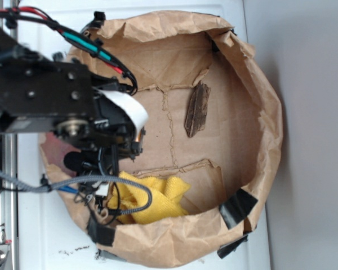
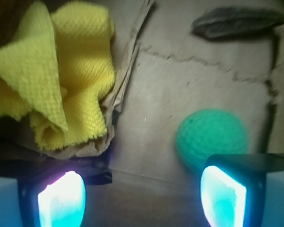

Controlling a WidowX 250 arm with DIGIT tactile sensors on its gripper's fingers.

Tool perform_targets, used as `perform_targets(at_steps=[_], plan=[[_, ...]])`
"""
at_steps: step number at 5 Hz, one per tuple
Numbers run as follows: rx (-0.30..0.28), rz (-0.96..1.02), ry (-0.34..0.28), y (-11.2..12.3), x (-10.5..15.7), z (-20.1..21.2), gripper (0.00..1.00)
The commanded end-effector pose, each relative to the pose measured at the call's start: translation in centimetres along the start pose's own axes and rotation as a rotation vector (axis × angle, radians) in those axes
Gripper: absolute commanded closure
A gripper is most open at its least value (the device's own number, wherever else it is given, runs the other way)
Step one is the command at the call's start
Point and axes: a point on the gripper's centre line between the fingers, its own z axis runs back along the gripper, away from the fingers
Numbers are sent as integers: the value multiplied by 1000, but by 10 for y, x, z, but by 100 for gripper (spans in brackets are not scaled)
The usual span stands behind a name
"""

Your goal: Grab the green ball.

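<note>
One green ball [image 2: 210, 137], one yellow cloth [image 2: 57, 71], two fingers [image 2: 61, 198].

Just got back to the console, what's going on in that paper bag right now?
The WidowX arm is reaching down into the crumpled brown paper bag. Its claw is open, and the green ball lies on the bag floor just ahead of one finger, not gripped. A yellow cloth is bunched to one side, and a dark bark-like strip lies beyond.
</note>
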Motion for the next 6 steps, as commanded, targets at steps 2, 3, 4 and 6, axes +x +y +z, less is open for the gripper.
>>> perform_targets(at_steps=[2,3,4,6], plan=[[1,101,-67,9,-28,33,0],[23,105,-59,2,-30,22,0],[38,95,-42,-3,-29,13,0],[34,127,-21,14,-21,19,0]])
